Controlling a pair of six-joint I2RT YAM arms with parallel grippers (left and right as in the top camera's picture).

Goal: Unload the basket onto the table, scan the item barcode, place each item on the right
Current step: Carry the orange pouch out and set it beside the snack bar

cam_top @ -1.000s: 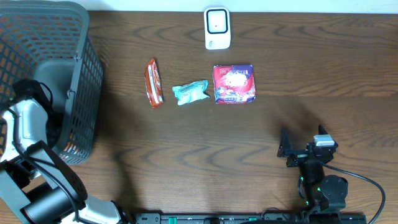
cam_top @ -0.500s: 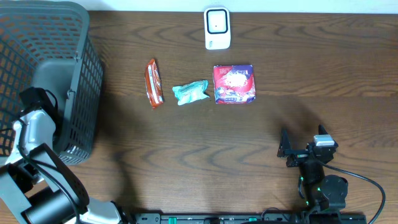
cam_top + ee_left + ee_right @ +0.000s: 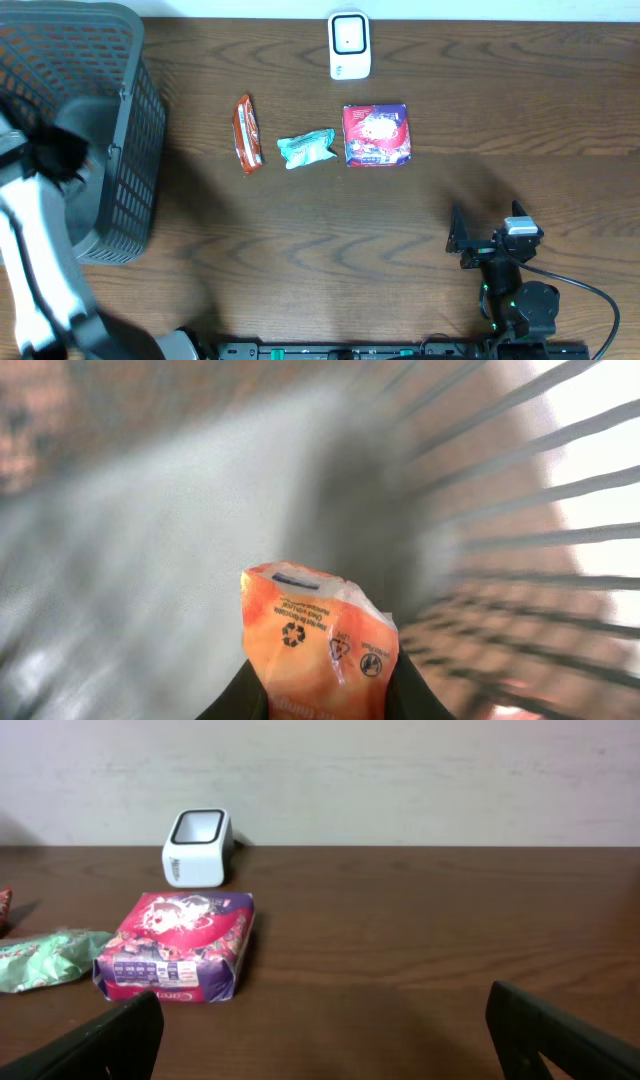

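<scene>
In the left wrist view my left gripper (image 3: 326, 702) is shut on an orange packet (image 3: 318, 628), whose back shows recycling symbols; its barcode is not in sight. It hangs inside the grey mesh basket (image 3: 138, 95), and the view is blurred with motion. From overhead the left arm (image 3: 40, 230) reaches over the basket and hides the packet. The white scanner (image 3: 349, 45) (image 3: 197, 847) stands at the table's far edge. My right gripper (image 3: 478, 243) (image 3: 330, 1050) rests open and empty at the near right.
Three items lie in a row below the scanner: a red-brown packet (image 3: 246, 133), a green packet (image 3: 306, 148) (image 3: 45, 960) and a purple-and-red box (image 3: 377, 134) (image 3: 178, 948). The basket fills the table's left end.
The left gripper has shut on the orange packet inside the basket, and the left arm has swung upward, now blurred. The right arm has not moved.
</scene>
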